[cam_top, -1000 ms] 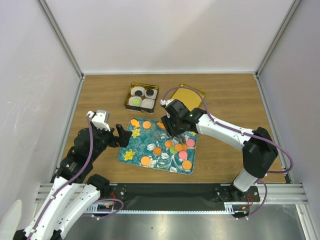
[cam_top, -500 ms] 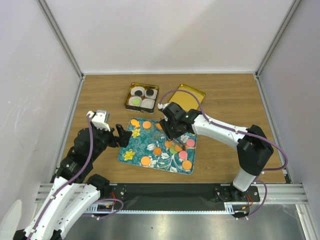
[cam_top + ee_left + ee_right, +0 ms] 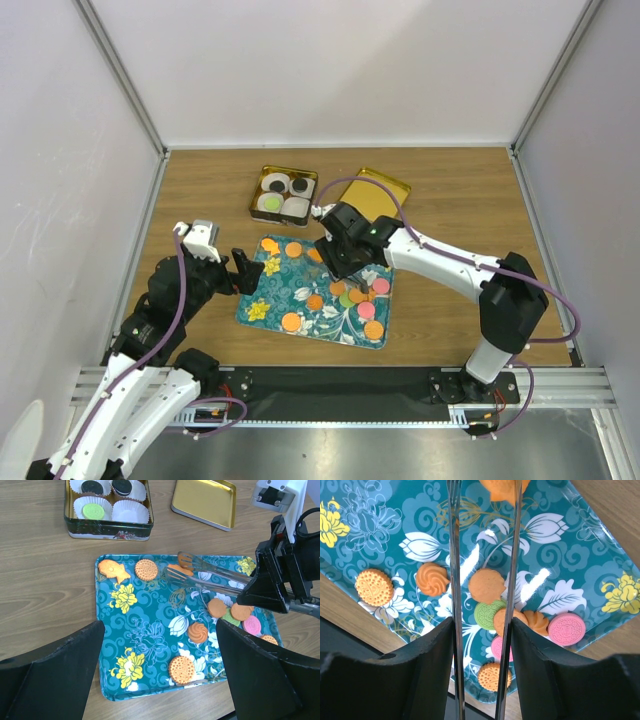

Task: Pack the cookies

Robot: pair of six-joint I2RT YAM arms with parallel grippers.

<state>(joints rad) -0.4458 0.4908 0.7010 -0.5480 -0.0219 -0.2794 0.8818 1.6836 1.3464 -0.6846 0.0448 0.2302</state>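
Observation:
Several cookies (image 3: 291,322), mostly orange with some pink and green, lie on a teal flowered tray (image 3: 262,312). My right gripper (image 3: 342,252) is shut on metal tongs (image 3: 210,577), also seen in the right wrist view (image 3: 481,630). The tong tips sit on either side of an orange cookie (image 3: 179,570) near the tray's far edge; I cannot tell whether they pinch it. My left gripper (image 3: 246,270) is open and empty at the tray's left edge, above the tray in its own view (image 3: 160,630). A fish-shaped cookie (image 3: 112,570) and a round one (image 3: 146,569) lie at the far left.
A tin (image 3: 284,195) with four white paper cups stands behind the tray; one cup holds a green cookie (image 3: 93,511), two hold black ones. Its gold lid (image 3: 375,190) lies to the right. Grey walls enclose the wooden table.
My right gripper with the tongs has shifted slightly toward the tray's near edge. The left arm has not moved.

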